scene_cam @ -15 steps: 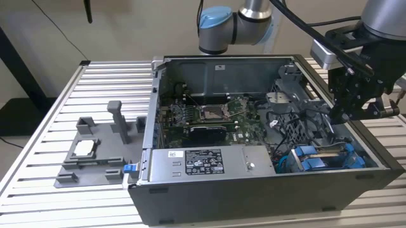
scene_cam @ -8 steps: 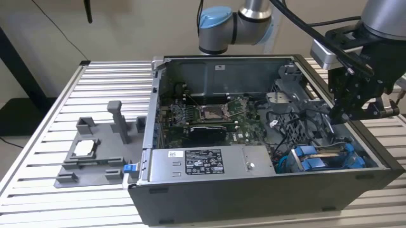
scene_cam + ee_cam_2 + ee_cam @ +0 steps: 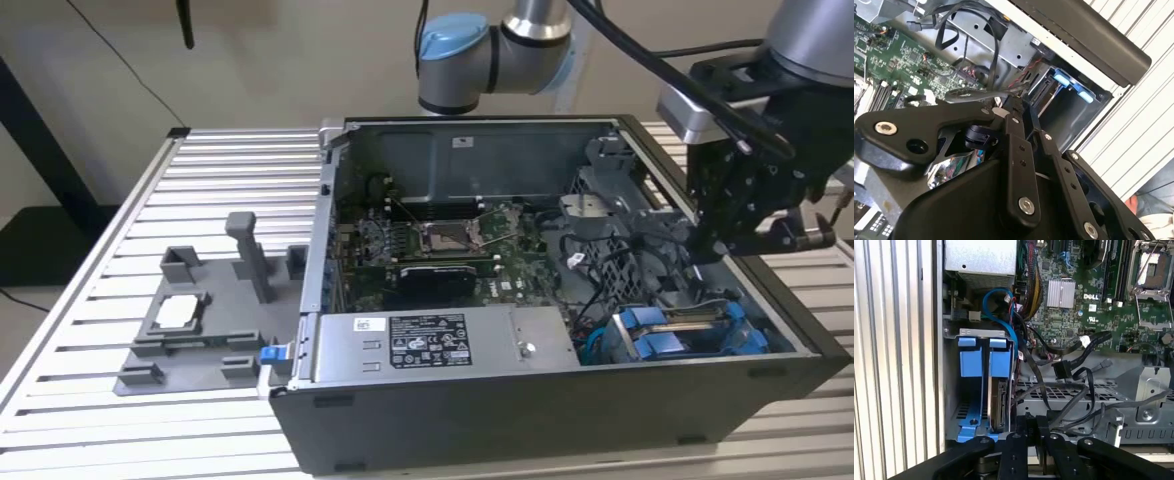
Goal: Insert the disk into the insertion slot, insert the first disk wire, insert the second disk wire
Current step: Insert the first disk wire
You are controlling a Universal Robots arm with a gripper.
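Disk (image 3: 999, 407) sat on edge inside the insertion slot (image 3: 970, 360), between its blue rails, when I checked the first wrist view. It lay just beyond the fingertips and a little to one side of them, not touching.

I saw the gripper (image 3: 1037, 421) with its fingers (image 3: 1031, 429) drawn tight together, no real gap between the pads. In the second wrist view a black wire (image 3: 971, 93) ran right up to the fingertips. I could not tell whether it was pinched between them or only lay against them. More dark wires lay loose past the fingers, over a perforated metal cage (image 3: 1064, 392) that stood between the fingertips and the motherboard (image 3: 1089, 320).

In the exterior view the gripper (image 3: 717, 252) hung above the open computer case (image 3: 534, 410), tips pointing down, the slot (image 3: 687, 335) near and below them. The long grey box (image 3: 541, 340) lay well apart from the fingers, toward the exterior view's left. A grey fixture (image 3: 200, 340) stood on the slatted table (image 3: 227, 160) outside the case, farther from the fingers again.
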